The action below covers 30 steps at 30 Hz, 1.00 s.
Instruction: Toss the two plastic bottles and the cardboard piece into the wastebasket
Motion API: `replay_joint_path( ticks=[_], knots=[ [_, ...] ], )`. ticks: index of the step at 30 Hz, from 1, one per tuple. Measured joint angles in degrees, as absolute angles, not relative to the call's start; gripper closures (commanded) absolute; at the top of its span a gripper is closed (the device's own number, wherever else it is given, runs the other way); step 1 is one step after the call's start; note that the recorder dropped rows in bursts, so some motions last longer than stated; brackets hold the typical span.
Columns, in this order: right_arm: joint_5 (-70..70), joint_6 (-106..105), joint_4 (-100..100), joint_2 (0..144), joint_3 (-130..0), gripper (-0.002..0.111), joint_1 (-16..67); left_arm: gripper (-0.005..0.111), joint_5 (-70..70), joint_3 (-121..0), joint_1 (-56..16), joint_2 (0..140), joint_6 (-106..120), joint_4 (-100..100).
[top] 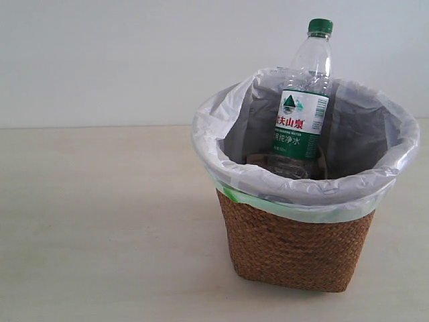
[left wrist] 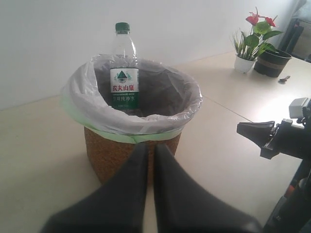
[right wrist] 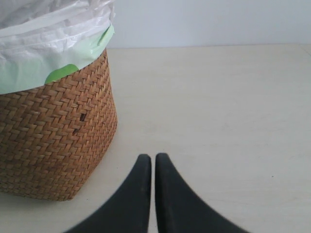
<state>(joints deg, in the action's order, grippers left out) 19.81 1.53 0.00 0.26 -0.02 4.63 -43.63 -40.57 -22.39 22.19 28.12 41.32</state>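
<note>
The wicker wastebasket [top: 295, 248] with its white bag folded over the rim stands on the table. Upright inside it is the green-capped bottle [top: 303, 107], neck above the rim. A clear bottle part and a brown edge [top: 255, 158] show low inside; the red-label bottle and the cardboard piece cannot be made out. In the left wrist view the basket [left wrist: 112, 150] and the green-capped bottle [left wrist: 124, 73] lie just beyond my left gripper [left wrist: 149, 145], which is shut and empty. My right gripper [right wrist: 152, 156] is shut and empty beside the basket [right wrist: 53, 141]. Neither gripper shows in the exterior view.
In the left wrist view a potted red-flowered plant [left wrist: 252, 41] and a dark pot [left wrist: 272, 62] stand at the table's far corner, and the other arm [left wrist: 277, 138] hangs off to the side. A pale wall rises behind the table.
</note>
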Motion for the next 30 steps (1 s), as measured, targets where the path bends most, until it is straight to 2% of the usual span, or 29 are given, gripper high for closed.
replay_joint_path(
  ticks=[10, 21, 30],
  knots=[
    [19.81, 1.53, 0.0, 0.26, -0.02, 0.108, 4.63, 0.103, -43.27, -29.36, -21.31, 12.27, 28.12, 39.13],
    [19.81, 1.53, 0.0, 0.26, -0.02, 0.108, 4.63, 0.103, -41.96, -24.81, -8.57, 2.93, 28.12, 37.03],
    [19.81, 1.53, 0.0, 0.26, -0.02, 0.108, 4.63, 0.103, -39.82, -23.83, -6.06, 0.3, 17.53, 33.38]
  ],
)
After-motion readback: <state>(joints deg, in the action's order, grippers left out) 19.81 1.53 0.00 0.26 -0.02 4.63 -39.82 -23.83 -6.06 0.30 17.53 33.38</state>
